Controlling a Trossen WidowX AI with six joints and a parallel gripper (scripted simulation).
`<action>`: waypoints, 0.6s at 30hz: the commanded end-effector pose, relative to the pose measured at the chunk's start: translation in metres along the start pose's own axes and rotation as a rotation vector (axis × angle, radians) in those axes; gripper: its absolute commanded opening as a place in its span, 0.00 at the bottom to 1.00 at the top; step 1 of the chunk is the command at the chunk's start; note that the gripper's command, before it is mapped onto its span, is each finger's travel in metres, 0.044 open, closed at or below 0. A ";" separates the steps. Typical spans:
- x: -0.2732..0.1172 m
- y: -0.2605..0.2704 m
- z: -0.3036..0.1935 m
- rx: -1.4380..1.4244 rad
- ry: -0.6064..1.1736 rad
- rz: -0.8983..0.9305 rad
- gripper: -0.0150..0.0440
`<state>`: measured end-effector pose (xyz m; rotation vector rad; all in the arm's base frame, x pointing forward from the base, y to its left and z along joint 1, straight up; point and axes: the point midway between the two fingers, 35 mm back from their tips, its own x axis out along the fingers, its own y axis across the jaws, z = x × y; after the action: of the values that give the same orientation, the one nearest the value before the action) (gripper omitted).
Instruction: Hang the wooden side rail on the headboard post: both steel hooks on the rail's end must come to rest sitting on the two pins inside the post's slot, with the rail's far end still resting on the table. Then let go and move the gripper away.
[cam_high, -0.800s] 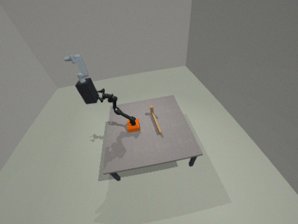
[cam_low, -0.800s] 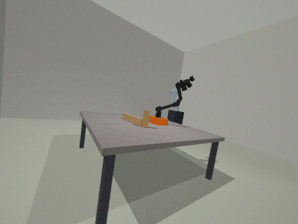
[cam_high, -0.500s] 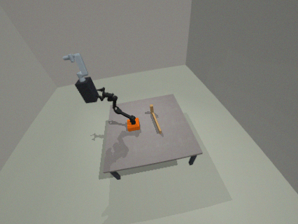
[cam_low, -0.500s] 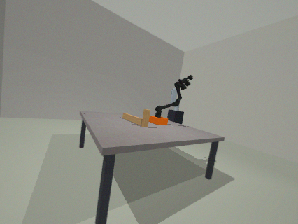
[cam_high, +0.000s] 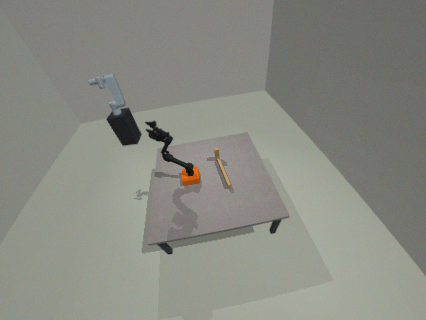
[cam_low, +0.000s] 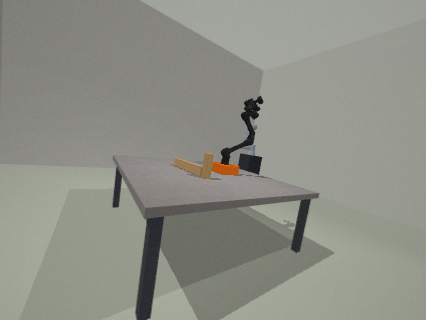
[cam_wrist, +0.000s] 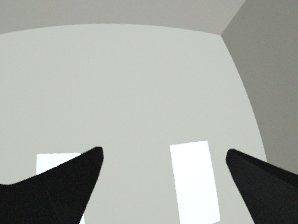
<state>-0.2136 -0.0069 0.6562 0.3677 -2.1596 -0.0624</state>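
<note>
The wooden post (cam_high: 217, 153) (cam_low: 208, 166) stands upright on the table. The wooden side rail (cam_high: 224, 173) (cam_low: 188, 166) lies low along the table, with one end right at the post's foot. Its far end is down at the table. The hooks, the slot and the pins are too small to make out, so I cannot tell whether the hooks sit on the pins. My gripper (cam_high: 147, 127) (cam_wrist: 167, 155) is wide open and empty. It is raised high on the other side of the arm's base, well away from rail and post, and in the wrist view it points away from them.
The arm's orange base (cam_high: 190, 177) (cam_low: 225, 169) sits on the grey table (cam_high: 240, 205) (cam_low: 175, 192), beside the rail. A pale second arm (cam_high: 116, 91) stands on a black pedestal (cam_high: 124, 127) beyond the table edge. The wrist view shows a pale surface with bright white patches, and walls.
</note>
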 end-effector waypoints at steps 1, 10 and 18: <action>-0.009 -0.022 -0.040 0.092 0.122 -0.047 1.00; -0.040 -0.059 -0.114 0.288 0.357 -0.167 1.00; -0.081 -0.082 -0.172 0.448 0.550 -0.293 1.00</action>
<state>-0.0455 -0.0457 0.6795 0.7770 -1.6500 0.2833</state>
